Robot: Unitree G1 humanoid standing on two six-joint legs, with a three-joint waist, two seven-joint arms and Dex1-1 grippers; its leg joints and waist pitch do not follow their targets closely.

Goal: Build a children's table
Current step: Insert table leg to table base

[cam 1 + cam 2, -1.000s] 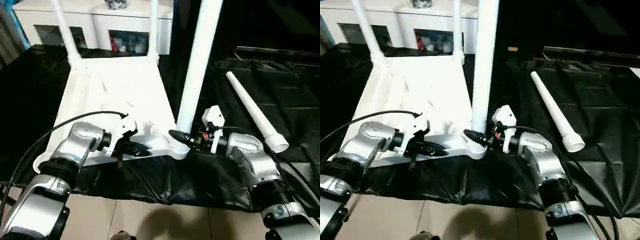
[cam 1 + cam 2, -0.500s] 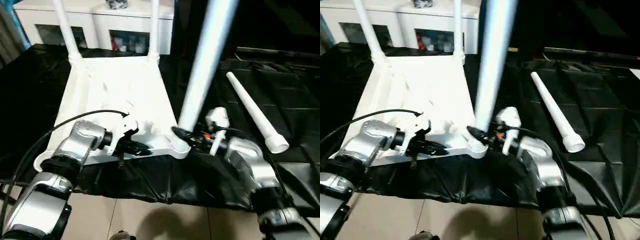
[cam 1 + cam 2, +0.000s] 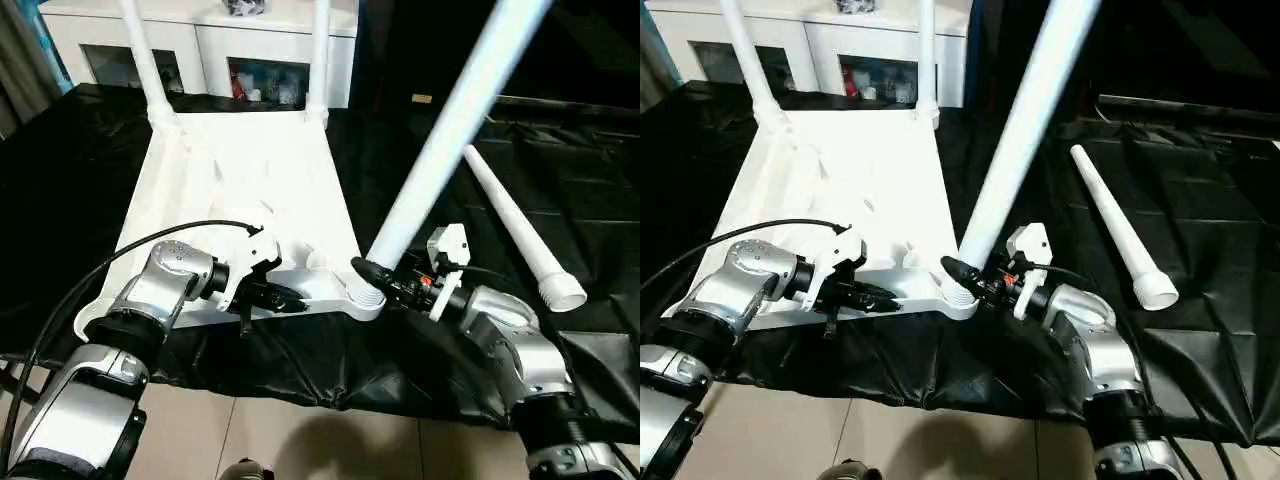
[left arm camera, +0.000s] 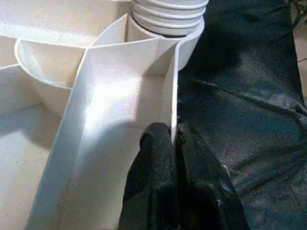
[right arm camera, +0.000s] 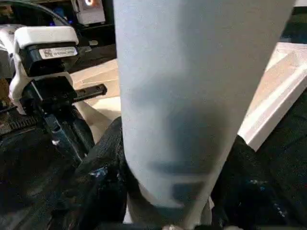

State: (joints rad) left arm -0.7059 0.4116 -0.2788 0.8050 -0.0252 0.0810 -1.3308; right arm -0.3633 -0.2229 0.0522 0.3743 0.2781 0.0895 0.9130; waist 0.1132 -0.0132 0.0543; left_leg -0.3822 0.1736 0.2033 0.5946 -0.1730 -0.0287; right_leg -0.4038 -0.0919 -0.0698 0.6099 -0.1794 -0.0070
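Observation:
The children's table tabletop (image 3: 240, 190) lies underside up on a black sheet. Two white legs (image 3: 140, 50) (image 3: 320, 50) stand in its far corner sockets. My right gripper (image 3: 372, 276) is shut on the base of a third leg (image 3: 440, 140). That leg's ribbed end sits at the near right corner socket (image 3: 365, 302), and it leans steeply up to the right. My left gripper (image 4: 172, 136) is shut on the tabletop's thin near rim wall (image 4: 170, 86), just beside that socket. A fourth leg (image 3: 510, 225) lies loose on the sheet to the right.
A white cabinet (image 3: 200, 45) with glass doors stands behind the tabletop. The black sheet (image 3: 580, 180) covers the floor around it, ending in a crumpled edge near my arms, with pale floor tiles (image 3: 300, 440) in front.
The leg in my right gripper has swung from nearly upright to a strong lean to the right, its base staying at the corner socket. The left gripper has kept its hold on the rim.

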